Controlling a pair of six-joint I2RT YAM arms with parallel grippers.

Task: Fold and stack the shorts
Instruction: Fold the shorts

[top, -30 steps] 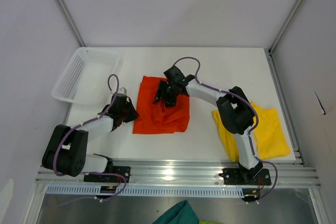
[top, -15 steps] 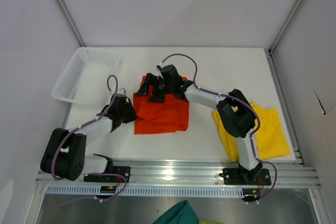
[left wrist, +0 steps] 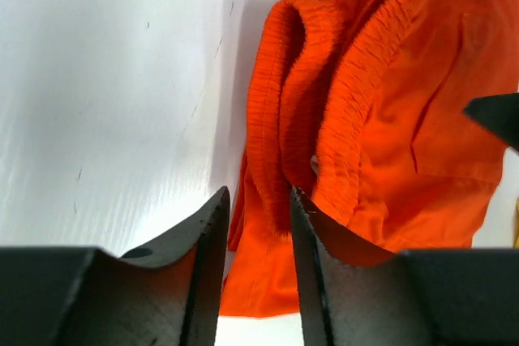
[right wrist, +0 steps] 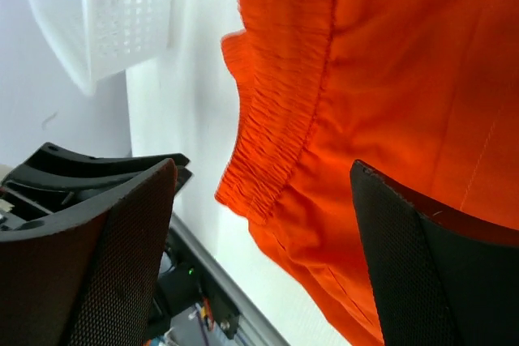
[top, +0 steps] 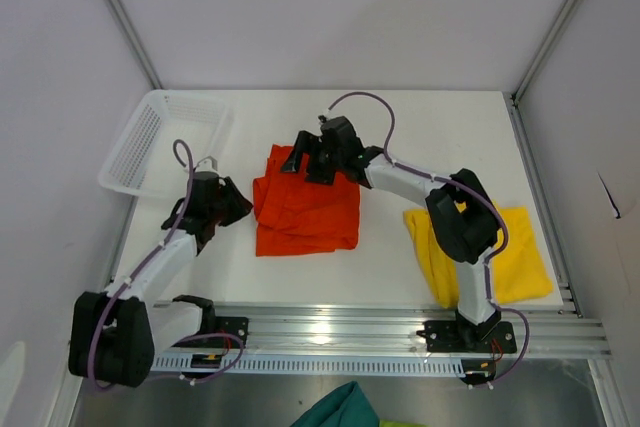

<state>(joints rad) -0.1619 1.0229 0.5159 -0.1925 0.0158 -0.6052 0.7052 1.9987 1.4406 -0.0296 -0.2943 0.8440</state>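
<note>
The orange-red shorts [top: 308, 209] lie folded in the middle of the table, their gathered waistband on the left side [left wrist: 340, 111]. My right gripper [top: 306, 158] hovers over their far edge, open wide and empty, with the cloth below it in the right wrist view [right wrist: 261, 166]. My left gripper [top: 230, 203] sits just left of the shorts, apart from them; its jaws stand a narrow gap apart with nothing between them [left wrist: 258, 194]. The yellow shorts [top: 510, 247] lie spread at the right, partly under the right arm.
A white mesh basket [top: 160, 142] stands at the back left and shows in the right wrist view [right wrist: 105, 14]. A teal-green cloth [top: 340, 409] lies below the table's front rail. Metal frame posts run along both sides.
My left gripper has drawn back to the left, off the shorts' edge. My right gripper has let go of the bunched orange cloth and moved toward the far edge; the shorts now lie flatter.
</note>
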